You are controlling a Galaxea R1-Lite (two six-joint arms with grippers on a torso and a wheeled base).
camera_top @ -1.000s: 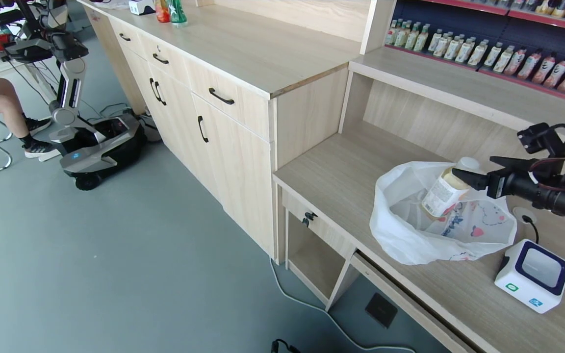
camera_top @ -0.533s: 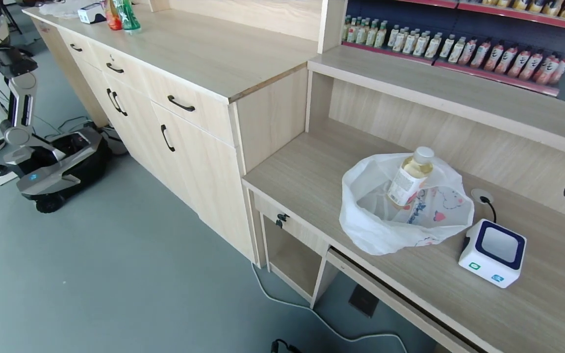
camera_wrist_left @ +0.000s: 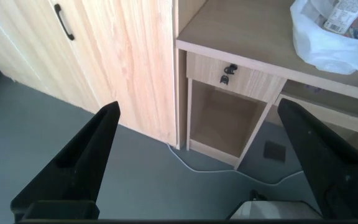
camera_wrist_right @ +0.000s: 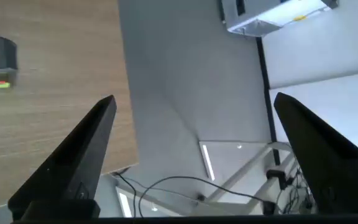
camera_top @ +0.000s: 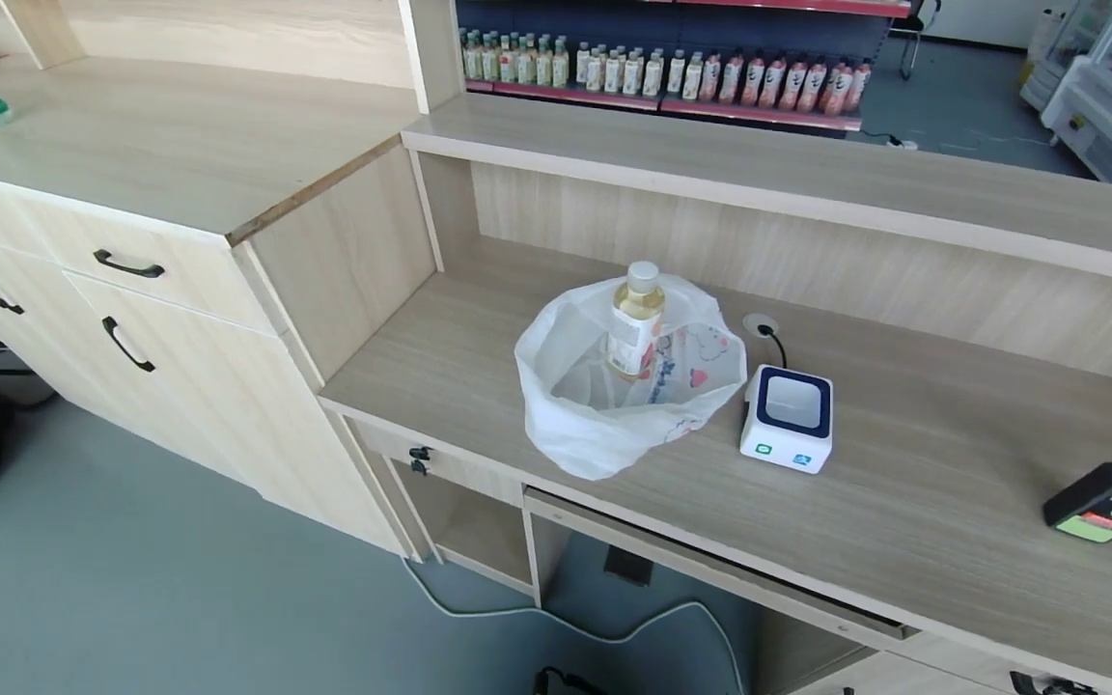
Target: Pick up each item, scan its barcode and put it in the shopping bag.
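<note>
The right claw (camera_wrist_right: 194, 98), open like the left claw (camera_wrist_left: 197, 106), had dropped the yellow plastic bottle (camera_top: 635, 323) into the white plastic bag (camera_top: 556, 425), so the black bottle (camera_top: 1108, 497) far from the bag seemed next.

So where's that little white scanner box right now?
In the head view the scanner sits on the lower counter, close beside the white shopping bag on its right, well left of the dark bottle.
</note>
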